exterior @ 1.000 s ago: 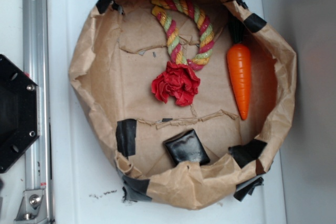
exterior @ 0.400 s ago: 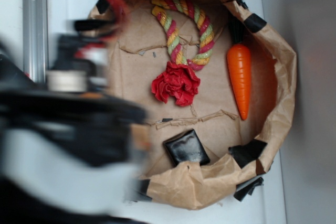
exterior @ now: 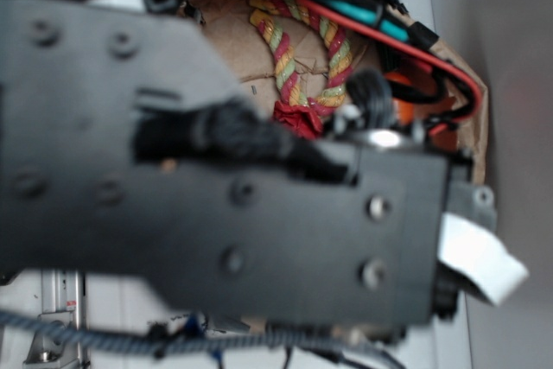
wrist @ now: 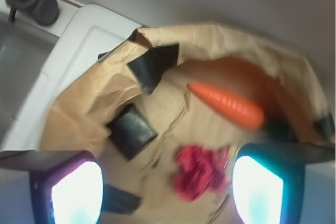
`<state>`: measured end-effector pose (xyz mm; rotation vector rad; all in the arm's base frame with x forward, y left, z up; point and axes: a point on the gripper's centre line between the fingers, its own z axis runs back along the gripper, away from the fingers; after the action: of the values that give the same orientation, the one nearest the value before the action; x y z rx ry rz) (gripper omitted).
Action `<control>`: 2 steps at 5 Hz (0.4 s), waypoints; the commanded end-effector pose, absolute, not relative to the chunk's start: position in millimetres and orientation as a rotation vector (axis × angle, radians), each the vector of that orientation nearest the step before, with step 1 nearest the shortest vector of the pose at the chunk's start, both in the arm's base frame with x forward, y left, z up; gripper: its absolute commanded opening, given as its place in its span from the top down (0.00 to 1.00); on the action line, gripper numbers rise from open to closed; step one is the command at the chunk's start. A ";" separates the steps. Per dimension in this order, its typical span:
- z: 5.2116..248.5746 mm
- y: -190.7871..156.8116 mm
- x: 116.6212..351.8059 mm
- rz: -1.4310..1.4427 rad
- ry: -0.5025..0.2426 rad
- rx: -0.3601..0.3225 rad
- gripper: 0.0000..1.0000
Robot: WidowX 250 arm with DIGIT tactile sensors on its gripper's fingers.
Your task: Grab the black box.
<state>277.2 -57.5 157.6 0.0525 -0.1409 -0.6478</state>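
Observation:
In the wrist view the black box (wrist: 131,130), small, glossy and squarish, lies on the floor of the brown paper basket (wrist: 89,98), left of centre. My gripper (wrist: 165,190) hangs above the basket floor with its two glowing pads wide apart and nothing between them; it is open. The box sits up and to the left of the gap, apart from both pads. A red rosette (wrist: 199,171) lies in the gap nearer the right pad. In the exterior view the arm (exterior: 216,179) fills the frame and hides the box.
An orange carrot (wrist: 226,103) lies toward the basket's far side. A striped rope ring (exterior: 302,49) shows above the arm. Black tape patches (wrist: 153,62) mark the crumpled rim. The basket stands on a white tray (wrist: 79,40); a metal rail (exterior: 60,308) runs at the left.
The arm has swung in from the left and now covers most of the basket in the exterior view, hiding the box and parts of the rosette and carrot. The objects themselves have not moved.

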 end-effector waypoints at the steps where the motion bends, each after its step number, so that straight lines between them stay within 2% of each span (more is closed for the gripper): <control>1: 175.1 -39.3 255.8 -0.929 -0.207 -0.034 0.00; 2: 153.1 -30.8 249.0 -0.905 -0.101 0.018 0.00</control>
<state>253.4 -19.6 141.3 0.0040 -0.0653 -0.9061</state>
